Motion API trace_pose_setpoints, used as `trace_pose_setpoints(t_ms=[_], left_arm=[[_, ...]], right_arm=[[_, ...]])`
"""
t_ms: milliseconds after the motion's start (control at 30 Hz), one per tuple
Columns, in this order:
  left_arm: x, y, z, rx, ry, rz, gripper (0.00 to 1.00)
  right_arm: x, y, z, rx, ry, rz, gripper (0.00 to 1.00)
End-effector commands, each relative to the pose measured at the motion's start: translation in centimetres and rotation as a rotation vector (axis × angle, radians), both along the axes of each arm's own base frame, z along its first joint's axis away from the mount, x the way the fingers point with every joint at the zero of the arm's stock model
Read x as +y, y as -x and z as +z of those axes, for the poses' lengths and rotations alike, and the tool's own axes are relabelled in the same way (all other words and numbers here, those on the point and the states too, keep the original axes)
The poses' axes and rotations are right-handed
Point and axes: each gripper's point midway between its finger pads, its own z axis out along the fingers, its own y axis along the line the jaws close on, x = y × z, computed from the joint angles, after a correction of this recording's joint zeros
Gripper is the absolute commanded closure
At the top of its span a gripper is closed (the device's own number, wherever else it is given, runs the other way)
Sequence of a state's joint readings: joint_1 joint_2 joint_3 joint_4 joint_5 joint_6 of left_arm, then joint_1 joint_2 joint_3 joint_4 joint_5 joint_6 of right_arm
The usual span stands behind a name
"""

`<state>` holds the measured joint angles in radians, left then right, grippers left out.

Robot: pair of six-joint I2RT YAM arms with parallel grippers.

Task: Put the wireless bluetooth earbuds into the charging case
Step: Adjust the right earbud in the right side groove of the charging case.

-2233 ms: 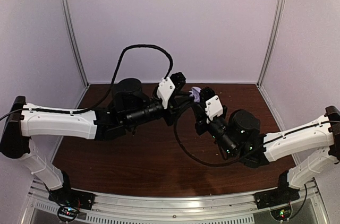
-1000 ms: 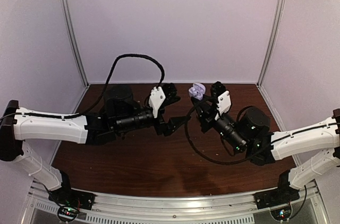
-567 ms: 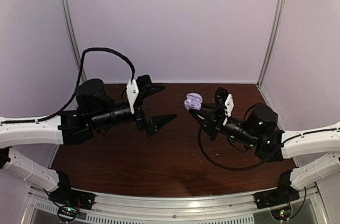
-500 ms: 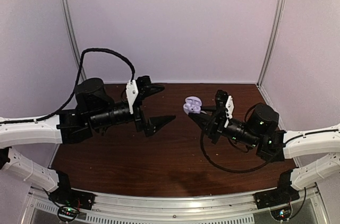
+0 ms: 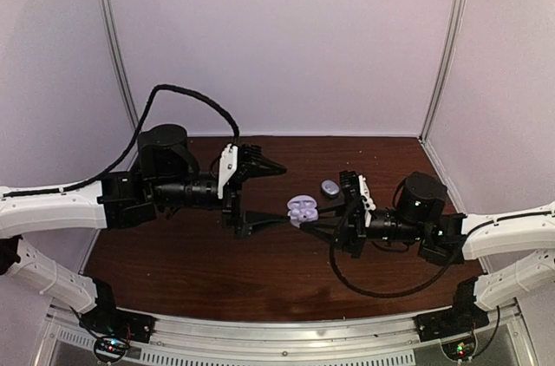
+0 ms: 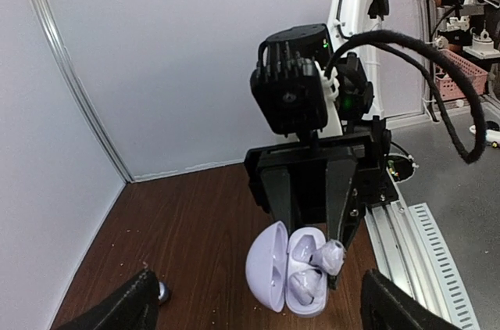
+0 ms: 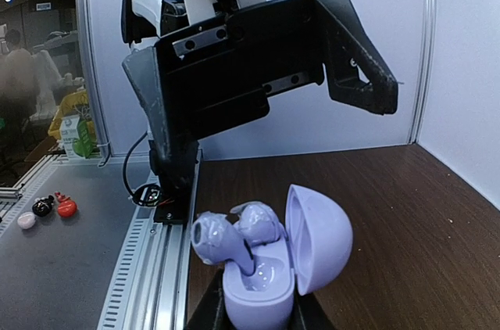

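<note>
From above, your left gripper (image 5: pixel 282 193) stood wide open over the table (image 5: pixel 217 279), its two fingers well apart with nothing between them. Your right gripper (image 5: pixel 312 219) was closed on one lilac charging case (image 5: pixel 302 208), held between the two arms just ahead of the left fingertips. One small rounded greyish object (image 5: pixel 329 187) lay on the wood just behind the right gripper. You could not tell from there what it was.

In your left wrist view, the two left fingers (image 6: pixel 117 310) showed at the bottom corners, spread wide, with the one case beyond the gap between them. The right gripper's two fingers pointed down at the case and pinched its base from both sides. The lid (image 6: pixel 262 263) was swung open to the left.

In your right wrist view, the case sat upright in the right gripper's grasp with the lid open to the right. You could count two earbuds (image 7: pixel 215 238) in it. One stood high at the left, its stem down in the base and its head well above the rim. The other sat beside it, nearer the lid. Whether that second one was fully seated you could not tell. The open left gripper filled the view behind, empty.
</note>
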<state>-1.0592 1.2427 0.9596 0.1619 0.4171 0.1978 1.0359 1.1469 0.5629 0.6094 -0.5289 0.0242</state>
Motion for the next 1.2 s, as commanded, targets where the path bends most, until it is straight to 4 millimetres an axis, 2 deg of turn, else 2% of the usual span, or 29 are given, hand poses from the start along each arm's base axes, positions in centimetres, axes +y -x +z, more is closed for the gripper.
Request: trace_pose_setpoints(t_ms=[0, 700, 1167], left_arm=[[-0.7, 0.9, 1.0, -0.013, 0.014, -0.086, 0.11], [-3.4, -1.0, -0.2, 0.042, 0.009, -0.058, 0.18], [-3.9, -1.9, -1.4, 0.086, -0.006, -0.035, 0.23]], right_arm=[[0.1, 0.6, 0.5, 0.026, -0.016, 0.048, 1.00], [-0.2, 0.7, -0.2, 0.021, -0.003, 0.039, 1.00], [-0.1, 0.6, -0.4, 0.000, 0.021, 0.040, 1.00]])
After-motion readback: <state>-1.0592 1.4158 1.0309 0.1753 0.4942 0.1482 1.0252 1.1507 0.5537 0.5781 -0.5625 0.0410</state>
